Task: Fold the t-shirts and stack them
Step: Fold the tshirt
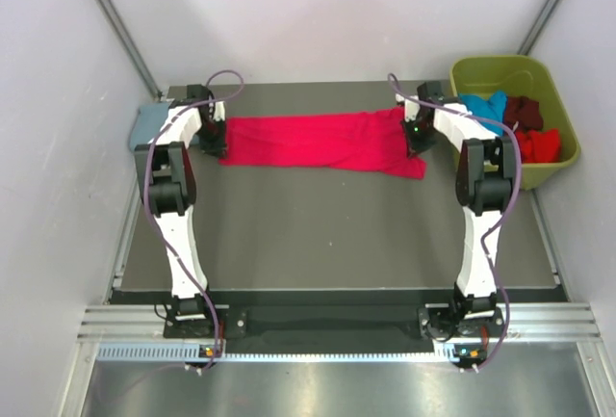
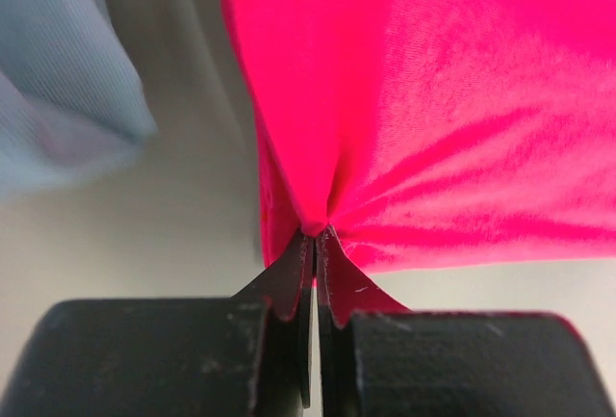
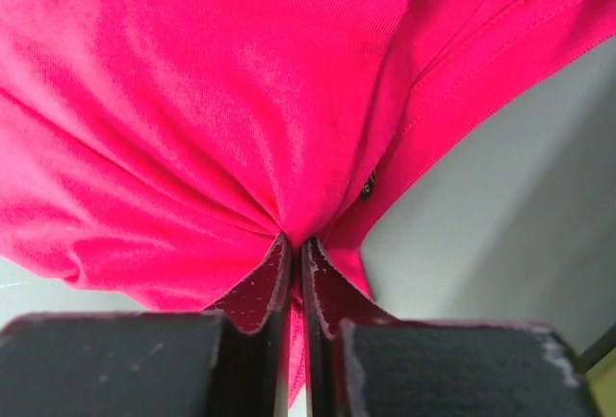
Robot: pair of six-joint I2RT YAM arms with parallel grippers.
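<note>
The left gripper (image 2: 316,236) is fully closed, pinching a bunched fold of the crimson-red t-shirt (image 1: 313,143) at its left end. The right gripper (image 3: 294,244) is likewise clamped on the fabric at the right end, beside a stitched hem. The garment lies stretched as a narrow band across the far part of the table (image 1: 337,234), between the two arms. Judged progress: early. This shirt appears partly folded lengthwise, with further folds outstanding. A blue-grey t-shirt (image 1: 146,126) sits at the table's far-left edge; whether it is folded cannot be determined. A bright blue t-shirt (image 1: 484,106), a maroon t-shirt (image 1: 525,111) and a red t-shirt (image 1: 541,145) lie crumpled in the olive-green bin (image 1: 500,63) at far right, not yet handled. The table surface is dark grey and matte. Pale plain walls enclose it on three sides.
</note>
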